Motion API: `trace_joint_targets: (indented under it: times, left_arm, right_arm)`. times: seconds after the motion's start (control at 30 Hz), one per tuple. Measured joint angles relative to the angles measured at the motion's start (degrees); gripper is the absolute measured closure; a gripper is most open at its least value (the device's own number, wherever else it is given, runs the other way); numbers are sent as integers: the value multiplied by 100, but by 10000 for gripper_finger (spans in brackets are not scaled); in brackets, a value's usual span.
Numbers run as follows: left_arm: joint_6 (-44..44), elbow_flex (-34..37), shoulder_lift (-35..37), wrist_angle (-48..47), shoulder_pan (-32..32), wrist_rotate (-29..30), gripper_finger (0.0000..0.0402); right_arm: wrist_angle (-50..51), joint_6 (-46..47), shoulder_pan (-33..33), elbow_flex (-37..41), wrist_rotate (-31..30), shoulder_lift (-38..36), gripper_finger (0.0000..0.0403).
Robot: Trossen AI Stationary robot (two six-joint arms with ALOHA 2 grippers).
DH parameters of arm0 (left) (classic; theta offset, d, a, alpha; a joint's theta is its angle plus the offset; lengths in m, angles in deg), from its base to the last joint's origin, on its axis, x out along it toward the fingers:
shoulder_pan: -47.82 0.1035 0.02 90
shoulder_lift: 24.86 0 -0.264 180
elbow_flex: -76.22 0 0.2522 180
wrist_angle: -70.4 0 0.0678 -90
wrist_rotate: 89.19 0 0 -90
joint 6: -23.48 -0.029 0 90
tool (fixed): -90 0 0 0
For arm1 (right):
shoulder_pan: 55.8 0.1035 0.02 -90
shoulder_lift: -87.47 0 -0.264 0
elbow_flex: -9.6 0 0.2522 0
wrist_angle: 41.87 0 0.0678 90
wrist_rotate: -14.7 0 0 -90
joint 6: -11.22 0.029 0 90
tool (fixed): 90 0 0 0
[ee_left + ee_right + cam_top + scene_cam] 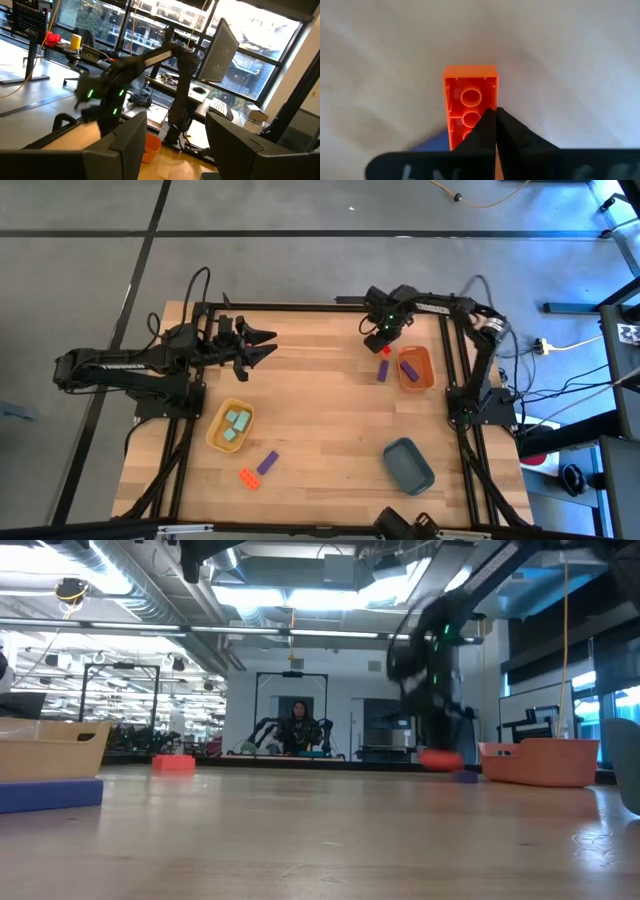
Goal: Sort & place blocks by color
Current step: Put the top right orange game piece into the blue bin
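My right gripper (381, 342) hangs over the table's far right part and is shut on a red-orange block (470, 85), whose hollow underside faces the wrist camera. The same block (384, 351) shows red just below the fingers in the high view. A purple block (382, 370) lies flat on the table beside it. Near the front lie another purple block (267, 462) and a red-orange block (248, 478). My left gripper (268, 346) is open and held above the far left part, touching nothing. My right gripper comes from above, pointing down. Its fingers (487, 127) close on the block's long side wall (496, 102), toward one end; one finger seems to sit inside the hollow and the other outside. In the low view the block (440, 758) sits near table level; whether it is lifted clear cannot be told.
An orange tray (424, 378) with a purple block (410, 365) inside stands right of the right gripper. A yellow tray (216, 435) holds pale teal blocks (236, 425). A dark teal tray (408, 465) sits near the front right. Bare wood lies in the middle.
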Motion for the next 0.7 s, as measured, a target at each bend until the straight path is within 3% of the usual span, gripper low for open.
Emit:
trace_joint_targets:
  times: [0.13, 0.37, 0.57, 0.7]
  left_arm:
    - [0, 0, 0, -3, 2, -2, 207]
    - [1, 0, 0, -11, 1, 30, 208]
    - [124, 0, 0, -9, 2, 37, 208]
    - [305, 0, 0, -9, 2, 33, 208]
  right_arm:
    - [-176, -77, -2, -16, 76, -985, 401]
    - [-1209, 299, 383, 419, 996, -2841, 402]
    - [-3722, 1507, 1403, 1841, 1347, -4402, 403]
    - [-5802, 2191, 2343, 2844, 1052, -5000, 403]
